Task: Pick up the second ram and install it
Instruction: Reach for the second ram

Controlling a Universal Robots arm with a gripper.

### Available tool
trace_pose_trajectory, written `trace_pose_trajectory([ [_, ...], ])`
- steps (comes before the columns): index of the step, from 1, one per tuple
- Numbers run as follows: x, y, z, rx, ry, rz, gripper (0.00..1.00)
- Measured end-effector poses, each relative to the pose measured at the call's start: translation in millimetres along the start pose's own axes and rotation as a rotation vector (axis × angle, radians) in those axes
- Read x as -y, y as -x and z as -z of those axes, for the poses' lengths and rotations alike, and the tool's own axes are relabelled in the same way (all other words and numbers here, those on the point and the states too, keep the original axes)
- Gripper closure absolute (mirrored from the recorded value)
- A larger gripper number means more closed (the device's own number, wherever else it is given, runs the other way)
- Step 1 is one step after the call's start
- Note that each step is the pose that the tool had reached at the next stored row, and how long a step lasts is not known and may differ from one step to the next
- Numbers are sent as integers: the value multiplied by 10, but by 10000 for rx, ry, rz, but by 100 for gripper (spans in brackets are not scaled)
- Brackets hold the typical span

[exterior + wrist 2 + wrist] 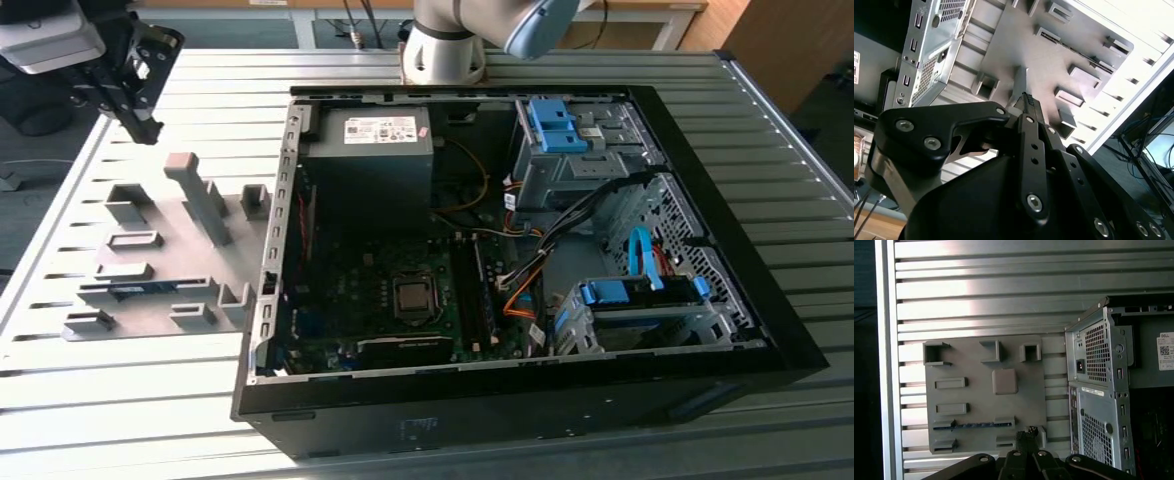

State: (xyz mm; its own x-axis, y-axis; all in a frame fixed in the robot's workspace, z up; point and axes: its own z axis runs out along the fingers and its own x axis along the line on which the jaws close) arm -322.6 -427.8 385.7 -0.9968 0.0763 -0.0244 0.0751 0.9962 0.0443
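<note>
Up at the exterior view's left, well above the desk [240,70], the claw [138,125] hangs with its fingers pressed together and nothing between them. Both wrist views show the tips meeting. The second ram [140,290] lies on edge in a slot of the grey holder plate [174,240], near the plate's edge closest to the exterior camera and well apart from the claw. In the first wrist view it is a thin blue strip [974,425].

The risks, as I judge them: shut fingers would strike the stick's top edge rather than straddle it. A grip slightly off line could catch a holder block or tilt the thin board so it binds in its slot. The tall post [200,195] on the plate could be clipped by a low approach.

The desk is ribbed metal slats with strong glare. The open computer case [778,300] sits beside the plate — its motherboard [360,290] exposed among cables. Wooden furniture stands behind the robot's base [447,45].
</note>
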Motion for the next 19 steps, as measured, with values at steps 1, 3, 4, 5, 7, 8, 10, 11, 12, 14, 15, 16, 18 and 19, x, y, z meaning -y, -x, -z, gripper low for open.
trace_pose_trajectory([
  [1, 1, -9, 0, 0, 0, 0, 89],
  [3, 2, -27, 0, 0, 0, 0, 89],
  [4, 3, -30, 0, 0, 0, 0, 89],
  [5, 3, -32, 0, 0, 0, 1, 89],
  [7, 3, -41, 0, 0, 0, 0, 89],
  [8, 4, -55, 0, 1, 0, -1, 89],
  [10, 7, -90, 1, 0, 0, 0, 89],
  [11, 8, -106, 1, 1, 1, 0, 89],
  [12, 10, -124, 2, 0, 0, 0, 89],
  [14, 13, -166, 3, 0, 0, 1, 89],
  [15, 15, -192, 3, 0, 0, 1, 89],
  [16, 17, -220, 3, 0, 0, 1, 89],
  [18, 24, -275, 3, 0, 0, 0, 89],
  [19, 28, -307, 4, 0, 0, 0, 89],
])
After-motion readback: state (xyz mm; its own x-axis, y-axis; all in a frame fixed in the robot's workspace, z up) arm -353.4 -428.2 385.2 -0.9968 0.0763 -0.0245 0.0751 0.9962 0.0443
